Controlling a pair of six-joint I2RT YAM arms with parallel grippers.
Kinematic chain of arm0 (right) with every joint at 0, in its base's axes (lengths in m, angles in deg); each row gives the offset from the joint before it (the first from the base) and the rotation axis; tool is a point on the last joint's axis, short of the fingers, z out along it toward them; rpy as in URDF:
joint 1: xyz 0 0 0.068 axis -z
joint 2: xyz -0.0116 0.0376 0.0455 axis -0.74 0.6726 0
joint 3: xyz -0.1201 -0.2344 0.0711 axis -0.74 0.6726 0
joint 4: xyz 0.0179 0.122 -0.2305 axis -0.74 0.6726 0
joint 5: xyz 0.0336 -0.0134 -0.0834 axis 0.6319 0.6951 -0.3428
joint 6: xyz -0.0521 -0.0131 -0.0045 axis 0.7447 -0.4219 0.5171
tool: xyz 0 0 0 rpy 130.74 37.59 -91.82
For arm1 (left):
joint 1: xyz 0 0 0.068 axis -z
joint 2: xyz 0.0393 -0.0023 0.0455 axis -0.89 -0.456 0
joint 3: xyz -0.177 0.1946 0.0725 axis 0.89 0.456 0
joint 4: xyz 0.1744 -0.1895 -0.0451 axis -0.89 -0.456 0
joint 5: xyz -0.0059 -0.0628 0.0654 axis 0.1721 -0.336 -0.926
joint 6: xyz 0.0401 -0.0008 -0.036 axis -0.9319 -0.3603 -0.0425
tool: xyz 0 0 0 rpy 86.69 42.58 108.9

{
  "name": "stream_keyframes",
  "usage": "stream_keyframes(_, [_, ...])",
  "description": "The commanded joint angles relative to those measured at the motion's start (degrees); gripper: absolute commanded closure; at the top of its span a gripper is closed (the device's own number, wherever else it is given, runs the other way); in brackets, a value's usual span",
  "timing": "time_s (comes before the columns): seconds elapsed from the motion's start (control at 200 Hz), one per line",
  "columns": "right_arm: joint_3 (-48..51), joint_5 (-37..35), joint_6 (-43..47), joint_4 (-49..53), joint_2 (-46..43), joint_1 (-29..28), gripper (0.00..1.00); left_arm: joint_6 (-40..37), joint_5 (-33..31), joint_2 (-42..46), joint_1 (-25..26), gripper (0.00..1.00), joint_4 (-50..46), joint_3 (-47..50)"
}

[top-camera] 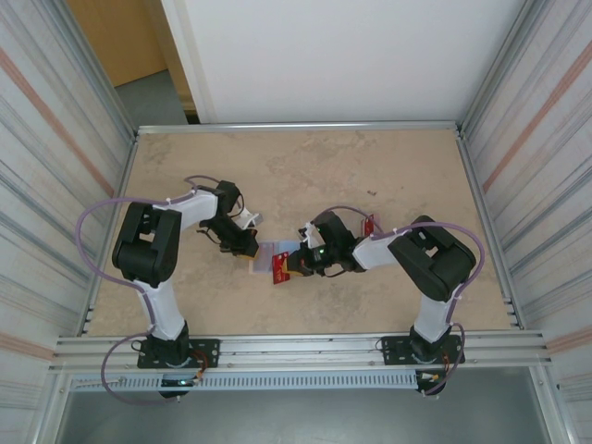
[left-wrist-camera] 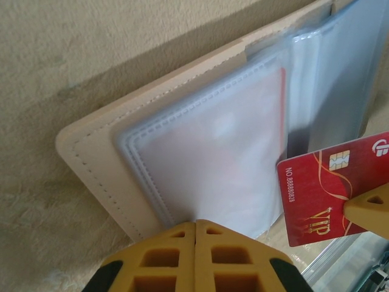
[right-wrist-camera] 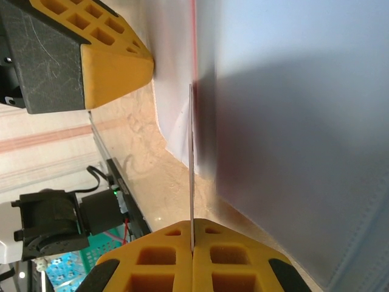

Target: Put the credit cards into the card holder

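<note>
Insertion step: right hand (right-wrist-camera: 193, 240) pinches credit card (left-wrist-camera: 331, 185) edge-on beside the open card holder (left-wrist-camera: 91, 152) on the worktop (top-camera: 370, 166); left hand (left-wrist-camera: 195, 228), closed, rests at its sleeves (left-wrist-camera: 206, 164). Best practice: align the card's edge with a sleeve opening, then slide it in flat.

Bright, even light (soft shadows); wrist close-ups mostly sharp.

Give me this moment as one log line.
left claw: shut, at wallet sleeve edge | right claw: shut on red card | card: at sleeves, not yet in
</note>
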Motion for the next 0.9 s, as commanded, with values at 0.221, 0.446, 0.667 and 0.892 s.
stream_keyframes(0.221, [0.7, -0.7, -1.6, -0.7, -0.9, -1.4, 1.0, -1.0, -2.3, -1.3, 0.2, 1.0, -0.9, -0.2])
stream_keyframes(0.446, [2.1, -1.3, -1.7, -0.1, -2.4, -1.6, 1.0, -0.8, -2.1, -0.9, 0.2, 1.0, -0.5, 0.1])
stream_keyframes(0.667, [2.7, -1.3, -1.8, -0.3, -2.5, -1.7, 1.0, -0.7, -2.1, -0.7, 0.2, 1.0, -0.5, 0.2])
stream_keyframes(0.892, [0.7, -0.8, -1.5, -0.4, -0.8, -1.6, 1.0, -0.7, -2.1, -0.1, 0.1, 1.0, -0.3, 0.5])
